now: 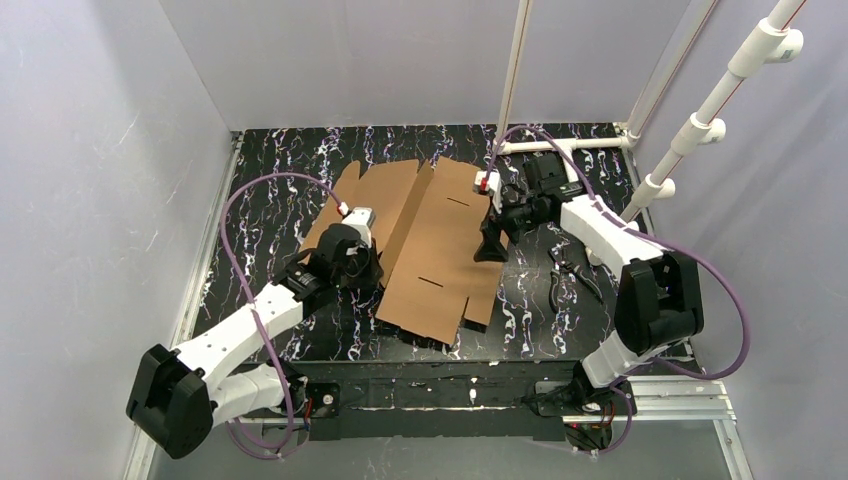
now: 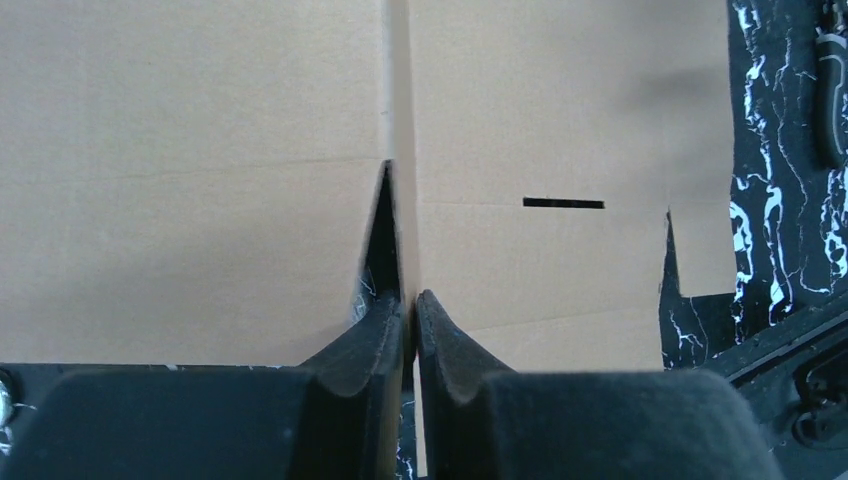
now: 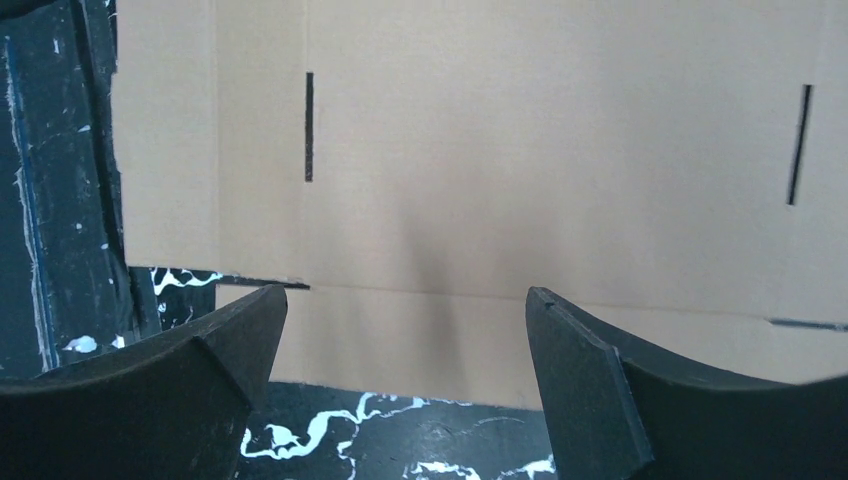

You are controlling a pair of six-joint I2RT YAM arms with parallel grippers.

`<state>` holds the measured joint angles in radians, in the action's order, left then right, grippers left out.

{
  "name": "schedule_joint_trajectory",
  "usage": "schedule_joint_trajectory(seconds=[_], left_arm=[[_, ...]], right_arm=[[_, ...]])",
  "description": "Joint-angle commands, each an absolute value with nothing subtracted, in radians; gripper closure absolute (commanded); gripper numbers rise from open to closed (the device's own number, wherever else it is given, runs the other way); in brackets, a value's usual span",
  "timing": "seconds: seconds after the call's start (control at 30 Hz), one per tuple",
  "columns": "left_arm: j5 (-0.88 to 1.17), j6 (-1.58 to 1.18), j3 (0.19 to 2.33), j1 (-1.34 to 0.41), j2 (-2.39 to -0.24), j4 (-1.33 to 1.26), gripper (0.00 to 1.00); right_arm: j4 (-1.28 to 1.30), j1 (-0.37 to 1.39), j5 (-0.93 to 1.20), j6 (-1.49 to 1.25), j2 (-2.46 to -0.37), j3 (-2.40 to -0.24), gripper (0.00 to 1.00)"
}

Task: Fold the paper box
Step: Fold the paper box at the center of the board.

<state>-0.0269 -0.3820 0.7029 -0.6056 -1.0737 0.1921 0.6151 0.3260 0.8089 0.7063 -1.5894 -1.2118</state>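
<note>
The paper box (image 1: 440, 245) is a brown die-cut cardboard sheet lying mostly flat on the black marbled table, with one panel raised along a crease near its middle. My left gripper (image 1: 372, 268) is at that crease. In the left wrist view its fingers (image 2: 385, 330) are pressed together on the thin upright edge of the paper box (image 2: 560, 120). At the sheet's right edge my right gripper (image 1: 492, 238) hovers well above the table. In the right wrist view this gripper (image 3: 405, 300) is open and empty, just short of the paper box's (image 3: 520, 170) edge flap.
A black hand tool (image 1: 566, 275) lies on the table right of the sheet, under the right arm. White pipes (image 1: 700, 120) rise at the back right. Pale walls enclose the table (image 1: 270, 180) on the left, back and right.
</note>
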Motion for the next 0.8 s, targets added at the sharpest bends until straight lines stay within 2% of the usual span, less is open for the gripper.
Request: schedule_joint_trajectory(seconds=[0.0,0.13,0.23,0.3,0.4,0.6,0.77], left_arm=[[-0.017,-0.503,0.636,-0.600,-1.078,0.174,0.83],[-0.030,-0.729,0.564,-0.593,-1.012,0.177,0.39],[-0.011,-0.864,0.509,-0.585,-0.906,0.183,0.20],[-0.014,-0.955,0.474,-0.578,-0.835,0.200,0.13],[-0.020,-1.113,0.372,-0.554,-0.713,0.160,0.07],[-0.084,-1.432,0.143,-0.471,-0.561,-0.023,0.06],[-0.157,-1.402,0.118,-0.412,-0.585,-0.023,0.05]], right_arm=[[0.535,0.353,0.805,0.649,-1.598,-1.160,0.02],[0.450,0.356,0.804,0.586,-1.610,-1.078,0.02],[0.380,0.356,0.775,0.533,-1.627,-1.026,0.03],[0.352,0.356,0.751,0.502,-1.638,-1.016,0.05],[0.329,0.357,0.751,0.477,-1.651,-1.006,0.08],[0.319,0.359,0.768,0.476,-1.652,-0.990,0.08],[0.333,0.359,0.788,0.503,-1.655,-0.989,0.08]])
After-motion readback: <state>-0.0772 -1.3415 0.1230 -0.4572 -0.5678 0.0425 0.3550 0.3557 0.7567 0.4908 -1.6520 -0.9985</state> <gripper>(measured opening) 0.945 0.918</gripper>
